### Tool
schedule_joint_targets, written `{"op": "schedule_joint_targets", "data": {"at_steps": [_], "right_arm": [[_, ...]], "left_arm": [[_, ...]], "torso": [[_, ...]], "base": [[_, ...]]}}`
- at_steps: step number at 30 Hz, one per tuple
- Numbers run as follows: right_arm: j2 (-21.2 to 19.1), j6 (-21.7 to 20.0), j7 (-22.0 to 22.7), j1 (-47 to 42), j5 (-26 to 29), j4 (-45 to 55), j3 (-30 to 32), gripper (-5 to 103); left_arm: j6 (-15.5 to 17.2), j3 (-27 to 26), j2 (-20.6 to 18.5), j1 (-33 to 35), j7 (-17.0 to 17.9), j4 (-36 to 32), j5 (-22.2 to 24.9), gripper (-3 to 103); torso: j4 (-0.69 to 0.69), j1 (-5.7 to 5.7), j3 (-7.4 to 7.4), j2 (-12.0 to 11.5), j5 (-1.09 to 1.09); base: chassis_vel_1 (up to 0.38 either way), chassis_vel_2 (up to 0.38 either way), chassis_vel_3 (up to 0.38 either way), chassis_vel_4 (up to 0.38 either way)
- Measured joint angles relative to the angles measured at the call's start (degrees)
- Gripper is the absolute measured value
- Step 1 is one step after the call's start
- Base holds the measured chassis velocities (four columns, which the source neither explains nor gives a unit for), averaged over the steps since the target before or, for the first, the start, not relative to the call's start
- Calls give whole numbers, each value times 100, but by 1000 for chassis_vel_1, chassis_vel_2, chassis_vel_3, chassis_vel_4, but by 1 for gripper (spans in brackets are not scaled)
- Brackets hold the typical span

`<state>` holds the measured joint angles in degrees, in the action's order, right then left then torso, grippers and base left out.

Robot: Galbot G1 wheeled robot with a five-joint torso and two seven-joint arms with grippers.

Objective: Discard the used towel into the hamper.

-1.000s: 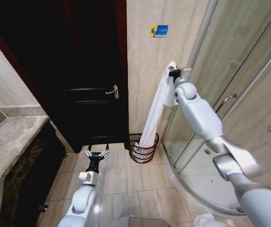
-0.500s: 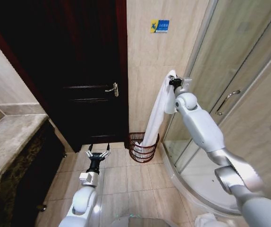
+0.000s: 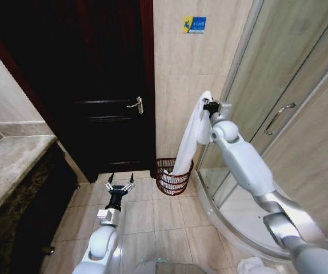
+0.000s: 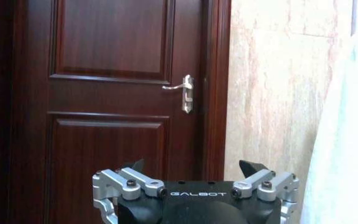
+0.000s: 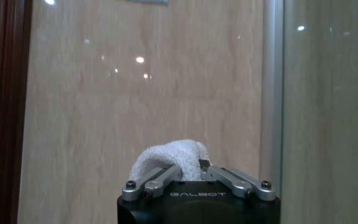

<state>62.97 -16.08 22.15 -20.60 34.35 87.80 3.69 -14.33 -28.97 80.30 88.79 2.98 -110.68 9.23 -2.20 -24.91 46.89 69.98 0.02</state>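
Observation:
A long white towel [image 3: 190, 137] hangs from my right gripper [image 3: 208, 105], which is shut on its top end up against the beige tiled wall. The towel's lower end rests inside the hamper [image 3: 172, 177], a small round dark wicker basket on the floor by the wall. In the right wrist view the towel's bunched top [image 5: 173, 156] sticks out between the shut fingers [image 5: 160, 178]. My left gripper [image 3: 120, 180] is open well above the floor tiles, left of the hamper, facing the door. The towel [image 4: 347, 140] hangs at the edge of the left wrist view.
A dark wooden door [image 3: 104, 85] with a metal handle [image 3: 136, 105] stands left of the hamper. A glass shower enclosure [image 3: 278, 97] with a curved base fills the right. A stone counter [image 3: 7, 165] runs along the left. Open floor tiles [image 3: 158, 220] lie before the hamper.
My right gripper has come down with the towel, so more of it has sunk into the hamper. The head camera has tilted slightly. The left arm has barely moved.

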Motion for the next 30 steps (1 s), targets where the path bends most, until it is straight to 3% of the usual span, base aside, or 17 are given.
{"op": "schedule_joint_targets", "data": {"at_steps": [16, 30], "right_arm": [[-200, 5, -315, -1020, -215, 689, 273, 5], [-194, 21, -312, -1230, -261, 939, 254, 5]], "left_arm": [[-44, 67, 100, 103, -43, -12, -180, 100], [-86, 80, 131, 101, -90, 10, -242, 100]], "torso": [[0, 199, -227, -425, -1], [0, 374, -441, -815, -2]], "base": [[0, 0, 0, 0], [0, 0, 0, 0]]}}
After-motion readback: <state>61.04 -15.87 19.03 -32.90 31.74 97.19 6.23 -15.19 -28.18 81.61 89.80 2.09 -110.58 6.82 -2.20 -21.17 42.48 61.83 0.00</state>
